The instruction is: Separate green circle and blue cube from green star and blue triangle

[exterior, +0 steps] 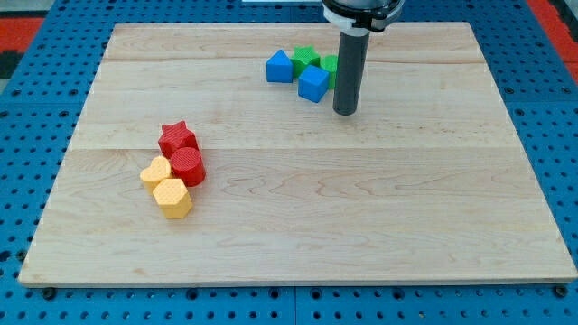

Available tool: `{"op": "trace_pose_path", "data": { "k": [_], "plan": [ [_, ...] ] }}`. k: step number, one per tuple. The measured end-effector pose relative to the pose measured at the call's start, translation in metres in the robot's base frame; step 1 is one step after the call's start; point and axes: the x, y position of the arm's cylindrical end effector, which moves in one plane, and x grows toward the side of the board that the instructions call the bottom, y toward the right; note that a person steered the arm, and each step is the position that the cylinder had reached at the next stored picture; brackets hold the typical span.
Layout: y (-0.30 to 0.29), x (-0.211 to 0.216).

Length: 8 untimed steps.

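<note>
Four task blocks cluster near the view's top centre. The blue triangle is leftmost. The green star sits just right of it. The blue cube lies below the star. The green circle is at the cluster's right, partly hidden behind my rod. My tip rests on the board just right of and slightly below the blue cube, close beside it; whether it touches cannot be told.
On the wooden board, at the view's left, lie a red star, a red cylinder, a yellow block and a yellow hexagon. A blue pegboard surrounds the board.
</note>
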Motion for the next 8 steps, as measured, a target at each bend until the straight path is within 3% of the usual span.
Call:
{"op": "trace_pose_path", "data": {
  "k": [3, 5, 6, 8],
  "plan": [
    [-0.078, -0.013],
    [-0.049, -0.04],
    [0.007, -0.04],
    [-0.056, -0.07]
  ]
}}
